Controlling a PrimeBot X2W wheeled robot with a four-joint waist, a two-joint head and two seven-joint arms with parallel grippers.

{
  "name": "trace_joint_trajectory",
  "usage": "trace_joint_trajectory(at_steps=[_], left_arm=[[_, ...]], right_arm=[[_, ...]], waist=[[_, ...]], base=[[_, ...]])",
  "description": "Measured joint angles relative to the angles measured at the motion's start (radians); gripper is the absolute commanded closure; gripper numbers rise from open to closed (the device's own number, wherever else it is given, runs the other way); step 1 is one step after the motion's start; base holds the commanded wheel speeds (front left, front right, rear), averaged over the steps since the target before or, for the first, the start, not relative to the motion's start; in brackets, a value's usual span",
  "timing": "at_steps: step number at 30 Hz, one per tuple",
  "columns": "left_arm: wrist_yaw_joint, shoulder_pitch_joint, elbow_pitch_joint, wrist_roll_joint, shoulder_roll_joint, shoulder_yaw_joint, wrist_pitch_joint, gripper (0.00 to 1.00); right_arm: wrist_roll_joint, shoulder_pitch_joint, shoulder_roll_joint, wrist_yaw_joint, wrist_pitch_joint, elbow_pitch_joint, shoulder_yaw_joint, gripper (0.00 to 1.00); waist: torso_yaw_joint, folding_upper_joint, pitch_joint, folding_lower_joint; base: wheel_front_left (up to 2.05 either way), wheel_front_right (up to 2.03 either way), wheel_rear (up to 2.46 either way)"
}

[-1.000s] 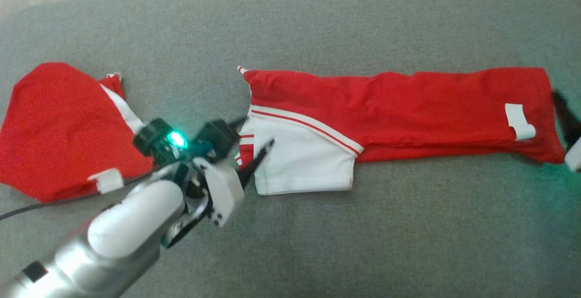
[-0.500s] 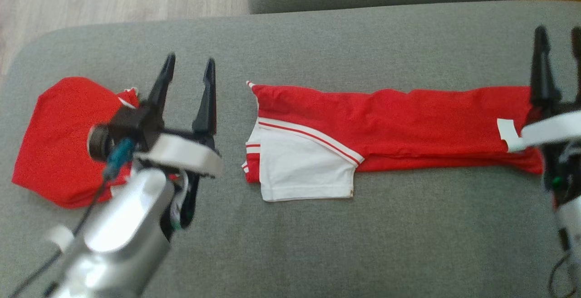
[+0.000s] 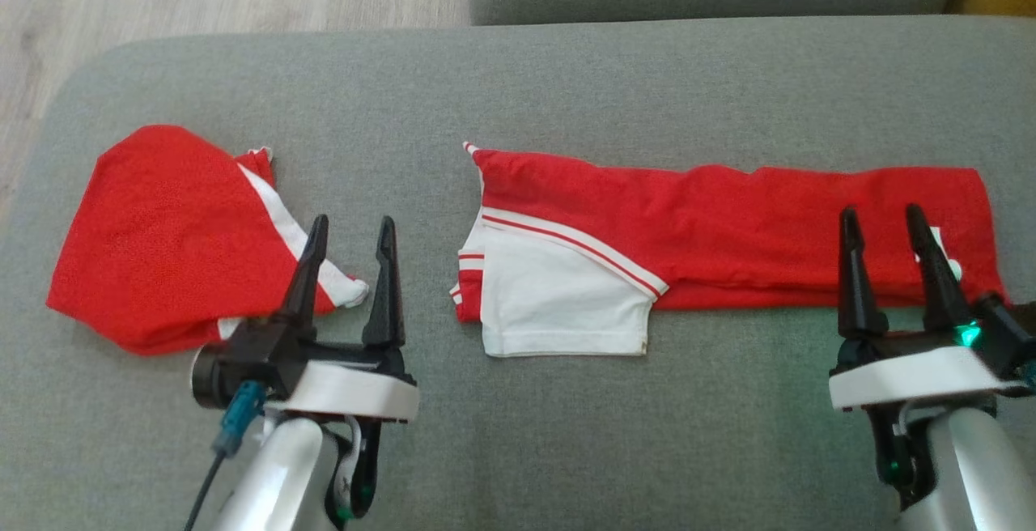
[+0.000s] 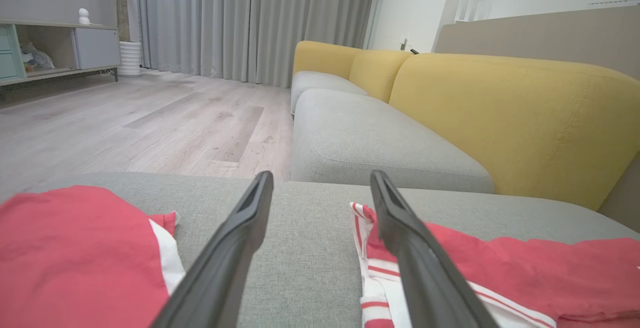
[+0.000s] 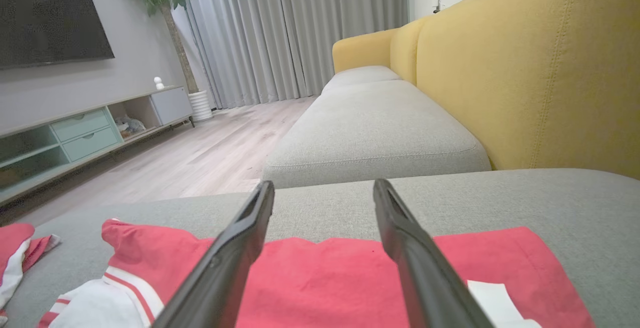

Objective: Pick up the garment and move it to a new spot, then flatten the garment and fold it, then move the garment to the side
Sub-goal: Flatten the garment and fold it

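Red garment [image 3: 728,231], a long flat strip (white red-trimmed sleeve [image 3: 558,304] on top)

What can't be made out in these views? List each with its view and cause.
- White label on the folded red garment: right wrist view, cut by the bottom edge; print unreadable.
- Bunched red garment: head view, near corner behind the left pincer.
- Shelf contents: left wrist view, too small.

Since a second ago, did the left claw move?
Yes. The left claw backed away from the long garment's white end, leftward toward the crumpled garment.
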Motion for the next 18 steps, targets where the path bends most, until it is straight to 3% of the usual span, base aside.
trace_joint_trajectory(at_steps=[10,18], left_arm=[[-0.105,0.015,0.04,0.102,-0.063,0.11,0.0,0.0],[-0.146,-0.005,0.065,0.134,-0.075,0.12,0.0,0.0]], right_arm=[[-0.093,0.005,0.003,0.0,0.0,0.022,-0.019,0.0],[-0.196,-0.114,-0.002,0.0,0.054,0.205,-0.251,0.0]], waist=[[0.007,0.0,0.021,0.0],[0.008,0.0,0.069,0.0003]], base=[[0.0,0.0,0.0],[0.0,0.0,0.0]])
